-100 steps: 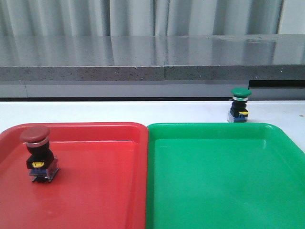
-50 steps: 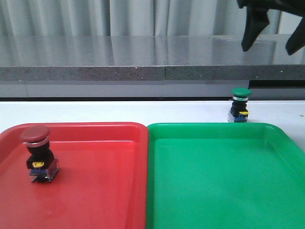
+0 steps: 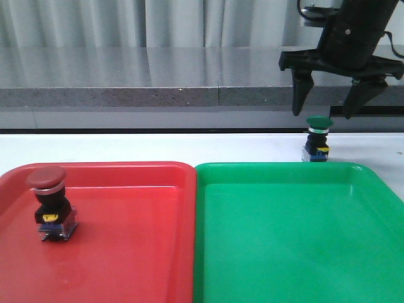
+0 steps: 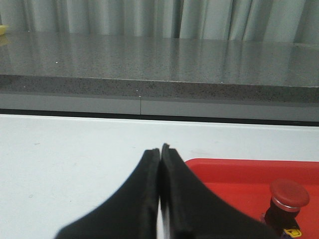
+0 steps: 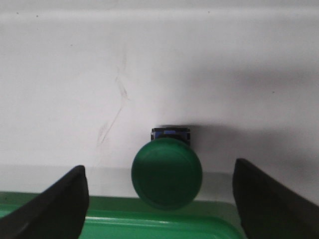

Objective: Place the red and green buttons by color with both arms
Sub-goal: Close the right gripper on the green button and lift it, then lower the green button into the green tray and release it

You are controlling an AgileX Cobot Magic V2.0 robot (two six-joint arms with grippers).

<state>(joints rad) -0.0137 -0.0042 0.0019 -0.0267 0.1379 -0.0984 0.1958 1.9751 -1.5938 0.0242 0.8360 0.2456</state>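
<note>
Since the frame half a second earlier, the right gripper (image 3: 326,113) had descended from the upper corner of the front view and hung directly above the green button (image 3: 318,139), fingers spread wide, one tip to each side of the cap and clear of it. Both buttons and both trays had stayed put.

Nearest the camera, the red tray (image 3: 126,240) and green tray (image 3: 290,240) lay side by side, rims touching, each cut off at the frame edge. The red button (image 3: 50,202) stood upright inside the red tray. The green button stood on the white table (image 3: 158,146), just beyond the green tray's far rim.

In the right wrist view the green cap (image 5: 167,172) sat between the two fingers (image 5: 55,209), hiding most of its body; only a blue strip showed behind it.

The left gripper (image 4: 160,199) was pressed closed, holding nothing, fingertips meeting; the red button (image 4: 288,201) lay to one side, partly cropped. The left gripper could not be seen in the front view.

Beyond the table ran a grey speckled ledge (image 3: 158,82) and pale pleated curtains (image 3: 95,22).
</note>
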